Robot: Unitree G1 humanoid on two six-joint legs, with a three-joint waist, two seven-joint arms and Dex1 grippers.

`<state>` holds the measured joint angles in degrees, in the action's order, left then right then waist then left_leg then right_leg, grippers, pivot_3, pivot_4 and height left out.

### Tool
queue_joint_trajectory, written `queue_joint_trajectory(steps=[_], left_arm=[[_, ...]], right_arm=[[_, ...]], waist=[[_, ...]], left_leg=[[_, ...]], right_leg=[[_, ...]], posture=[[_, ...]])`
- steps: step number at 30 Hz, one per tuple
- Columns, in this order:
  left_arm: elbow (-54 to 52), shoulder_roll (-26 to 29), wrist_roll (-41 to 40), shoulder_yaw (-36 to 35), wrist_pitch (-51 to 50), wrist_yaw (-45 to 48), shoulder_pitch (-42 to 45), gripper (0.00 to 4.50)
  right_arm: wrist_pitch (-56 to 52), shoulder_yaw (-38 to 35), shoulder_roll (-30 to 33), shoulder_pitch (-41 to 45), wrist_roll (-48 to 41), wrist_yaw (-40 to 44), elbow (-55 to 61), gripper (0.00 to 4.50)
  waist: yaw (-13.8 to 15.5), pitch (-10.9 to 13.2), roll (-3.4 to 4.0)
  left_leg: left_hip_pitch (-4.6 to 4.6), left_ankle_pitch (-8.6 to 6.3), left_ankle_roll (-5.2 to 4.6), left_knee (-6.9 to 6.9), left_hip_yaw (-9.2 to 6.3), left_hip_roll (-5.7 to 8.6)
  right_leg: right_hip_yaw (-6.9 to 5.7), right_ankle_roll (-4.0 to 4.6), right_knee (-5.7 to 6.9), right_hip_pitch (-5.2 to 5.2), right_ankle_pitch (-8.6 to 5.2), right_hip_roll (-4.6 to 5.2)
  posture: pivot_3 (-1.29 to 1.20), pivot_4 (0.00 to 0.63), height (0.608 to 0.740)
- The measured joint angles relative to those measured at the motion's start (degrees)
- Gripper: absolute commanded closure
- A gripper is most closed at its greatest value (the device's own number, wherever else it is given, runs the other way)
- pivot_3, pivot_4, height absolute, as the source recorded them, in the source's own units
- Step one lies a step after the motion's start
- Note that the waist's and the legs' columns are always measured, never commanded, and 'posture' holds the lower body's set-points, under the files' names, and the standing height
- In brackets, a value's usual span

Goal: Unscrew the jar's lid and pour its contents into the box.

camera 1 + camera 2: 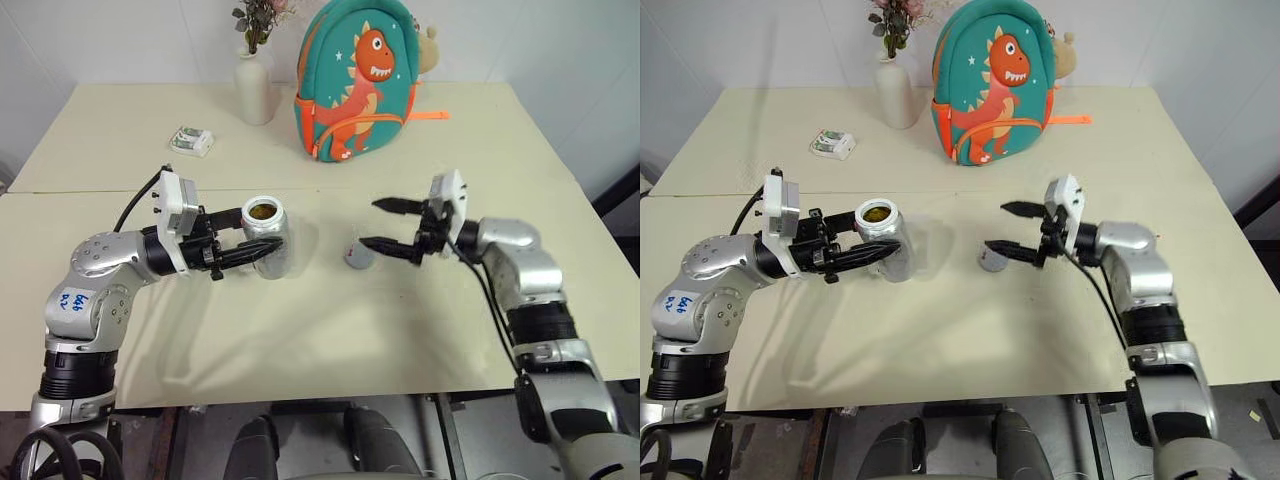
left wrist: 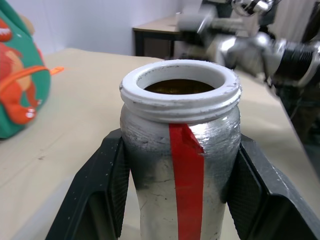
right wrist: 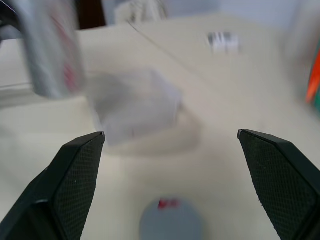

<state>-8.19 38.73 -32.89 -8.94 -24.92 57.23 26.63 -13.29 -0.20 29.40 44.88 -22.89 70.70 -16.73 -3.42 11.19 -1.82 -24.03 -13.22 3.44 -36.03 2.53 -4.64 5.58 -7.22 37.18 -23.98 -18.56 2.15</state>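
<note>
Left gripper squeezed tight around the jar, held upright above the table with its top off and brown bits showing inside. Right gripper spread wide with nothing in it, up over the little grey lid lying on the table between the two arms. See-through box sitting on the table just beside the jar, near the lid.

Head eyes look down; wrist views near, perhaps blurred.
</note>
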Motion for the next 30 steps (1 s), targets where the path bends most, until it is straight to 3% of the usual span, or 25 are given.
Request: queue_joint_trajectory(steps=[6,20,26,30], left_arm=[[0.11,2.08,4.06,-0.01,0.03,-3.57,-0.02,2.22],[-0.19,3.13,11.21,-0.90,-0.81,-15.71,2.02,2.22],[2.04,6.96,25.49,4.77,7.00,-20.87,4.39,2.22],[7.70,9.89,43.14,13.07,20.16,-28.46,5.01,2.22]], right_arm=[[-7.35,-0.27,2.49,2.94,-5.97,1.48,11.53,0.02],[-6.72,0.34,2.79,1.37,-5.53,1.20,12.47,0.02],[-6.72,1.76,0.89,1.06,-5.42,0.52,12.62,0.02],[-6.64,1.96,0.47,0.99,-5.29,0.02,12.40,0.02]], waist=[[0.21,0.00,0.00],[0.21,0.00,-0.01],[0.25,0.00,0.00],[0.36,0.00,0.00]], left_leg=[[-0.04,-0.01,0.00,0.00,0.01,0.01],[-0.04,-0.01,0.00,-0.02,0.03,0.01],[-0.02,-0.01,0.00,0.00,0.10,0.02],[-0.03,-0.01,0.00,0.02,0.14,0.01]], right_leg=[[0.00,0.00,-0.07,0.00,0.00,0.02],[0.02,0.00,-0.05,-0.01,0.00,0.02],[0.06,0.00,-0.07,-0.01,0.00,0.03],[0.07,0.00,-0.09,-0.04,0.00,0.03]], posture=[[0.00,0.150,0.740],[0.00,0.150,0.740],[0.00,0.150,0.740],[0.00,0.150,0.740]])
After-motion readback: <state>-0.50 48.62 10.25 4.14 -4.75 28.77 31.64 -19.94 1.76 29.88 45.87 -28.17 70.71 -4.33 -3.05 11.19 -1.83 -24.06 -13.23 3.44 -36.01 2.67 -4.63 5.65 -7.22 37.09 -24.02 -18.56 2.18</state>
